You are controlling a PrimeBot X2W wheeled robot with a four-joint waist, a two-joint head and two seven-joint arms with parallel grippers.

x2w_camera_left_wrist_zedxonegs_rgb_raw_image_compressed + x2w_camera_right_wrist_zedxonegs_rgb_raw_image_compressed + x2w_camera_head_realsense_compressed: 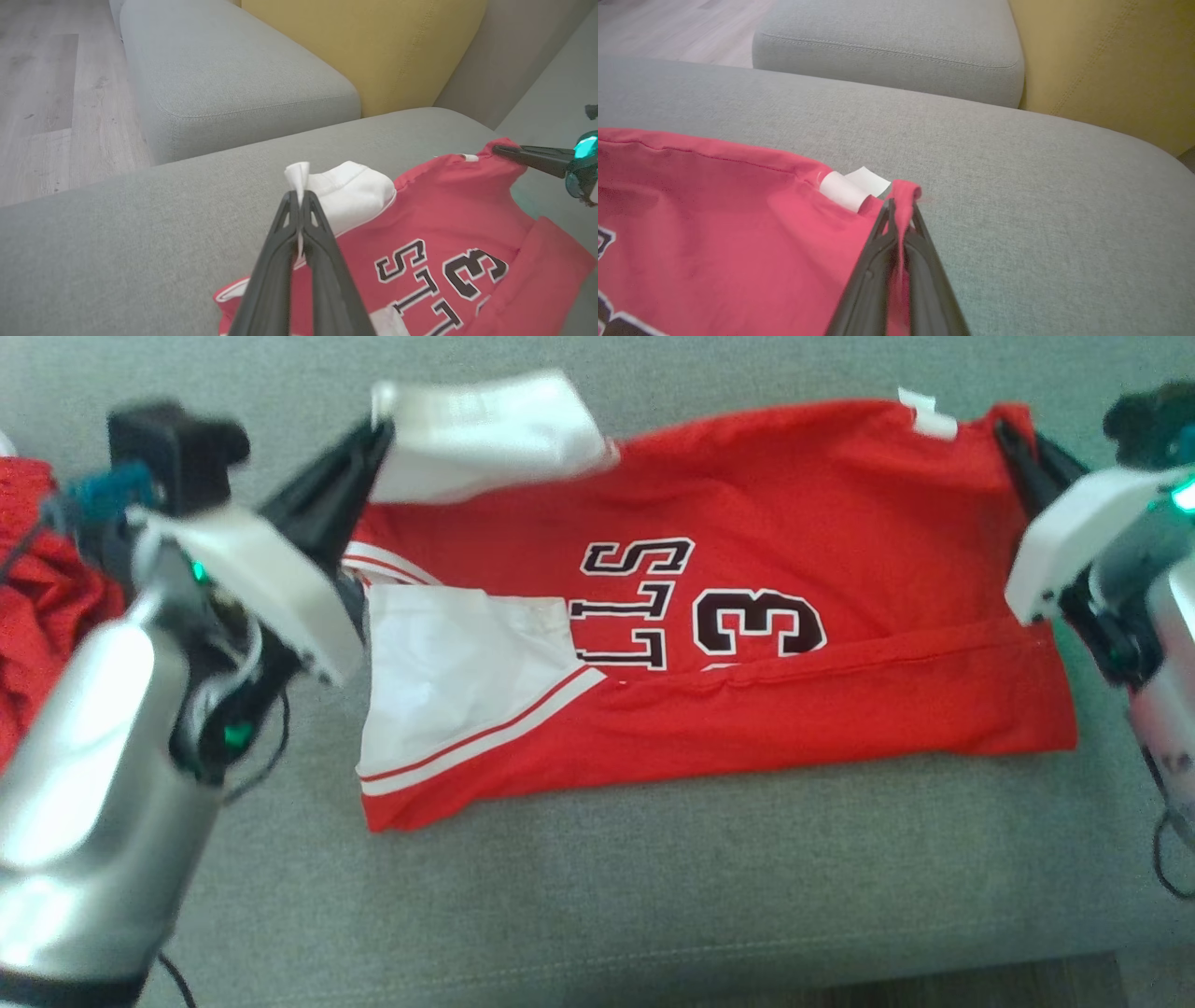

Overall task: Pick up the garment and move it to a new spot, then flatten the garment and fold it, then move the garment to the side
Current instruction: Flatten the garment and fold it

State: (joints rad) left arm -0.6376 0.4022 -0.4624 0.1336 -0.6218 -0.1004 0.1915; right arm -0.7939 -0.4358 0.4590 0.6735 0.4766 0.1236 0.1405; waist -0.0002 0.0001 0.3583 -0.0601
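The left pincer [299, 198] was clenched on a thin pinch of the white sleeve edge of the garment [747, 616]. The right pincer [901, 207] was clenched on a small red fold at the far hem corner, just beside the white label [852, 189].

Both grips looked shallow, with only a little cloth standing above the fingertips. I judged that a quick lift or pull could let one corner slip out. The jersey would then hang from one side and the fold would become crooked.

The near edge seemed folded up over the lower part of the print. Pulling the two corners apart too strongly could undo that fold, or drag the garment across the sofa seat [653, 896], where it lay spread. Another red cloth [37, 579] lay just beside the left arm and could be caught by it.

Both arms reached forward from the two sides, low over the cushion, with the fingers pointing at the far corners.
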